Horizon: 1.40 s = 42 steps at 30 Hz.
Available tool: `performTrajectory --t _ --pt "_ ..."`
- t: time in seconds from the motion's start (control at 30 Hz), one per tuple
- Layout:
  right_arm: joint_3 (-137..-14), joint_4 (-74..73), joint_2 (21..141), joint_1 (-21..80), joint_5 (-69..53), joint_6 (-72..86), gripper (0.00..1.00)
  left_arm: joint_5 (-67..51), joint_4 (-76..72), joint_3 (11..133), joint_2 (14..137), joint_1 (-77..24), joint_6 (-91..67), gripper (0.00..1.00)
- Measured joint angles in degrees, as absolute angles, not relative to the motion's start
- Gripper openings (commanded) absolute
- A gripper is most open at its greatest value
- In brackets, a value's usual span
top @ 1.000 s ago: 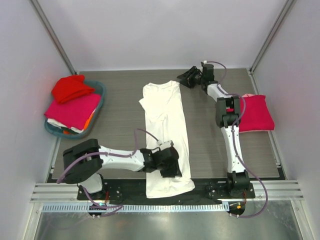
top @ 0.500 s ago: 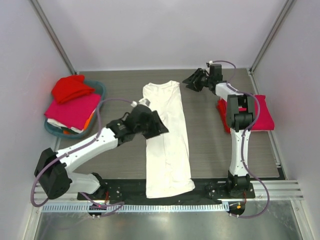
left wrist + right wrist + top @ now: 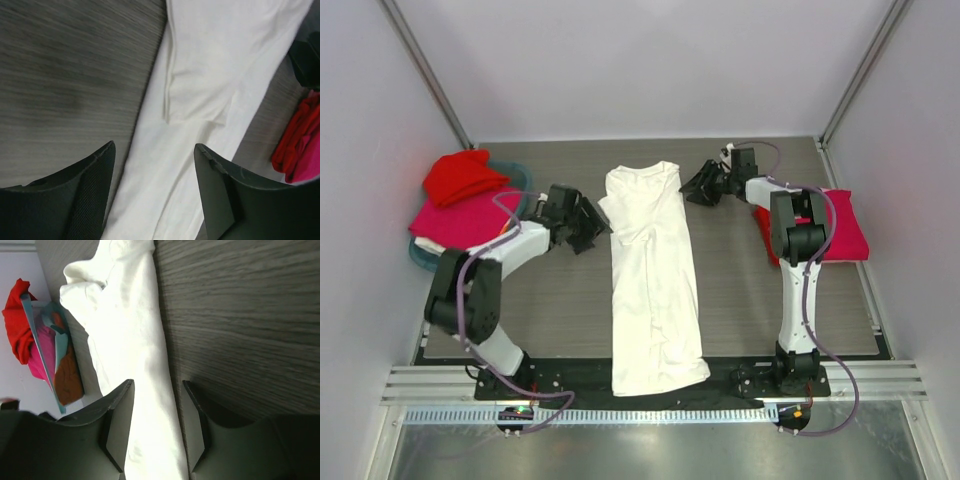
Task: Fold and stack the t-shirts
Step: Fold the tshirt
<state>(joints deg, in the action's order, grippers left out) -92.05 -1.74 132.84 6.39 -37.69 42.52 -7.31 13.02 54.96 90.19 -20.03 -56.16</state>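
Left arm has swung away from the near hem of the white t-shirt (image 3: 655, 290) to its far end; right arm has shifted only a little. Counter (image 3: 750, 300): grey wood grain. The white t-shirt lies down the middle of it as a long narrow strip, long axis running near to far, collar end far, hem end by the arm bases. Teal basket (image 3: 517, 178) at far left holds a red t-shirt (image 3: 460, 178) and a magenta t-shirt (image 3: 450, 215). A folded magenta t-shirt (image 3: 840, 225) sits at the right edge. Left gripper (image 3: 585, 225) is just beside the strip's far-left shoulder, jaws wide, nothing between them. Right gripper (image 3: 700, 187) is just beside the far-right edge, jaws moderately apart, empty. The two flank the collar end about equally, so a pull toward the far side looks likely.
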Motion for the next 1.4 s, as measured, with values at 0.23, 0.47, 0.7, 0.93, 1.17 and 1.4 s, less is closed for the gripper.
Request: performTrajectory --t 0.23,0.47,0.7,0.93,1.17,1.4 --pt "-92.3 -2.1 133.2 7.8 -37.7 42.2 0.4 -10.7 10.8 62.5 104.4 -17.0 -55.4 0.59" --pt "-96.6 -2.2 137.1 8.1 -37.9 42.7 0.03 -12.7 8.5 69.4 112.2 -16.8 -56.4 0.43" --pt "-101.3 -2.5 140.0 8.1 -37.0 44.0 0.01 -14.6 6.4 80.1 122.0 -15.9 -58.1 0.2" --pt "-116.4 -2.9 149.2 6.8 -36.6 47.4 0.32 -16.5 6.8 97.9 134.3 -13.6 -59.6 0.23" --pt "-128.1 -3.2 153.9 5.1 -38.0 49.7 0.67 -17.0 8.4 110.4 140.6 -11.9 -59.0 0.62" --pt "-100.4 -4.5 136.0 5.2 -34.1 45.7 0.63 -13.5 9.7 87.4 123.9 -11.8 -55.0 0.64"
